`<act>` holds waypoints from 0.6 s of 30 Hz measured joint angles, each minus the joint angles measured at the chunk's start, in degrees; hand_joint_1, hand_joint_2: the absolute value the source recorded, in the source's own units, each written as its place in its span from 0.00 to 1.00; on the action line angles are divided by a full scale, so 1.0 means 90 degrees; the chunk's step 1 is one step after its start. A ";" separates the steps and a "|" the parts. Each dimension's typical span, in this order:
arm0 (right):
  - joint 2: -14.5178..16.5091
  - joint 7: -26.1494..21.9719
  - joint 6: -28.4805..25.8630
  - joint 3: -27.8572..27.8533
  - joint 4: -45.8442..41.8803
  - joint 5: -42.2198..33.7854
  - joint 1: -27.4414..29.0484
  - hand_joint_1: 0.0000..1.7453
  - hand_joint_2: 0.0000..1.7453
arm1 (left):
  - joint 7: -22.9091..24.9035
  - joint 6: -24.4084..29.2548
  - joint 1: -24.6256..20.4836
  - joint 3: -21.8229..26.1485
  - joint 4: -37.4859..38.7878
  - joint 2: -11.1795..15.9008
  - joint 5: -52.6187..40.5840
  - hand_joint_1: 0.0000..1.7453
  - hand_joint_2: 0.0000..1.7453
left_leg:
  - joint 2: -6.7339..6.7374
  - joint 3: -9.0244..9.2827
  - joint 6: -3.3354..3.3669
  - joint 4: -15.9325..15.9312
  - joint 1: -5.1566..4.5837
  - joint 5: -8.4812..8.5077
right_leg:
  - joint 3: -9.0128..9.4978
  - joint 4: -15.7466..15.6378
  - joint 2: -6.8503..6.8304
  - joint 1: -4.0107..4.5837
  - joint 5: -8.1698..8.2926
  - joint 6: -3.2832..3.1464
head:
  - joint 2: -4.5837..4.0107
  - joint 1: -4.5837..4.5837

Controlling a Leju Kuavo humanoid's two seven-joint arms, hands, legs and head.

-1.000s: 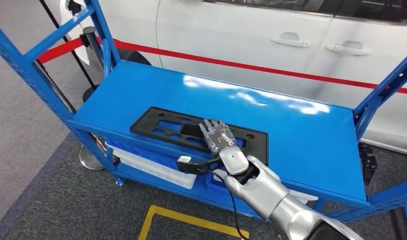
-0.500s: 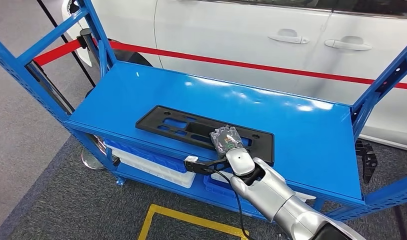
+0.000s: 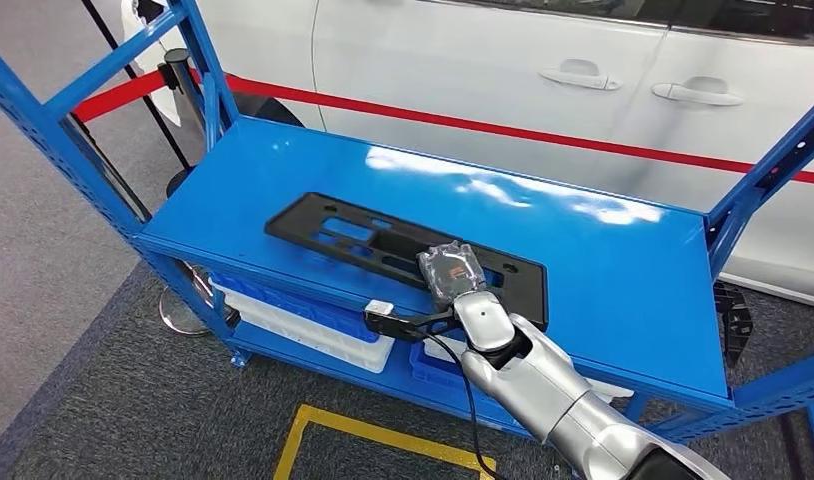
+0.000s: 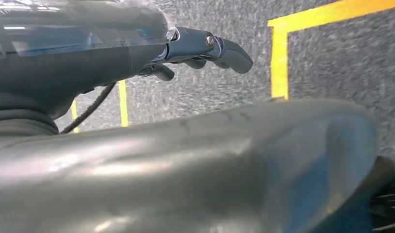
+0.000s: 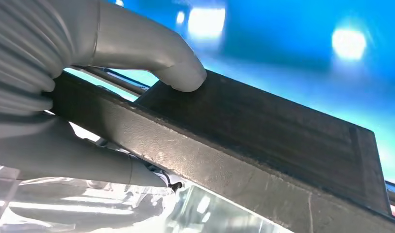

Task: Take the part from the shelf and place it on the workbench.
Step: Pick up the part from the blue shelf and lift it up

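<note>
The part (image 3: 343, 235) is a long flat black plastic plate with cut-outs, being lifted off the top of the blue shelf (image 3: 603, 280). My right hand (image 3: 451, 272) grips it at its near edge, toward its right end. In the right wrist view the grey thumb (image 5: 181, 73) presses on the part's (image 5: 283, 141) underside, and the other fingers curl over its upper face. My left hand (image 4: 205, 46) hangs over the grey carpet with its fingers slightly bent and nothing in them.
Blue uprights (image 3: 73, 140) frame the shelf at both ends. A white car (image 3: 483, 70) stands close behind it, with a red barrier belt (image 3: 543, 135) between. White and blue bins (image 3: 313, 335) sit on the lower level. Yellow tape (image 3: 383, 435) marks the floor.
My right hand lay flat with fingers spread over the part; its fingers have since curled down and closed on the part's near edge.
</note>
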 joint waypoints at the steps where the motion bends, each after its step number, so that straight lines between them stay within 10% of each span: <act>1: -0.0001 -0.0030 -0.0235 -0.0091 -0.0214 0.0001 0.0007 1.00 1.00 | -0.0040 -0.0017 -0.0003 0.0001 0.0000 -0.0003 0.0010 0.00 0.00 | 0.0004 -0.0005 0.0019 -0.0012 0.0008 0.0017 | -0.0160 0.0336 0.0000 -0.0011 -0.0202 0.0023 | 0.0000 0.0006; 3: 0.0000 -0.0129 -0.0620 -0.0332 -0.0747 0.0012 0.0024 1.00 1.00 | -0.0106 -0.0046 0.0003 0.0005 0.0000 -0.0005 0.0027 0.00 0.00 | 0.0003 -0.0025 0.0033 -0.0012 0.0005 0.0024 | -0.0588 0.1225 0.0001 -0.0028 -0.0610 0.0066 | 0.0000 0.0015; 5: 0.0000 -0.0241 -0.0872 -0.0581 -0.1277 0.0018 0.0059 1.00 1.00 | -0.0144 -0.0062 0.0016 0.0013 0.0000 -0.0013 0.0055 0.00 0.00 | -0.0008 -0.0021 0.0027 -0.0005 0.0012 0.0014 | -0.0774 0.1580 -0.0001 -0.0060 -0.0610 0.0102 | 0.0000 0.0015; 8: 0.0006 -0.0387 -0.1154 -0.0874 -0.1915 -0.0028 0.0082 1.00 1.00 | -0.0164 -0.0066 0.0018 0.0021 0.0000 -0.0036 0.0084 0.00 0.00 | -0.0036 -0.0008 -0.0036 0.0057 0.0020 -0.0045 | -0.0267 0.0490 -0.0009 -0.0121 0.0033 0.0128 | 0.0000 0.0016; 12: 0.0047 -0.0664 -0.1535 -0.1111 -0.2434 -0.0245 0.0161 1.00 1.00 | -0.0222 -0.0033 0.0010 0.0026 0.0000 -0.0041 0.0081 0.00 1.00 | -0.0042 -0.0068 -0.0181 0.0132 -0.0009 -0.0098 | -0.0026 -0.0163 0.0009 -0.0088 0.0198 -0.0011 | 0.0001 0.0006; 15: 0.0076 -0.1392 -0.2065 -0.1278 -0.2876 -0.1066 0.0226 1.00 1.00 | -0.0295 0.0060 0.0010 0.0026 0.0000 -0.0041 0.0051 0.00 1.00 | -0.0032 -0.0172 -0.0276 0.0371 0.0019 -0.0278 | -0.0018 -0.0196 0.0007 -0.0102 0.0217 -0.0144 | 0.0000 0.0002; 18: 0.0112 -0.2409 -0.1945 -0.1377 -0.3365 -0.2656 0.0314 1.00 1.00 | -0.0212 0.0167 0.0008 0.0024 0.0000 -0.0041 0.0010 0.00 1.00 | -0.0025 -0.0707 -0.0323 0.1535 0.0027 -0.0841 | 0.0003 -0.0203 0.0004 -0.0082 0.0202 -0.0218 | 0.0000 -0.0007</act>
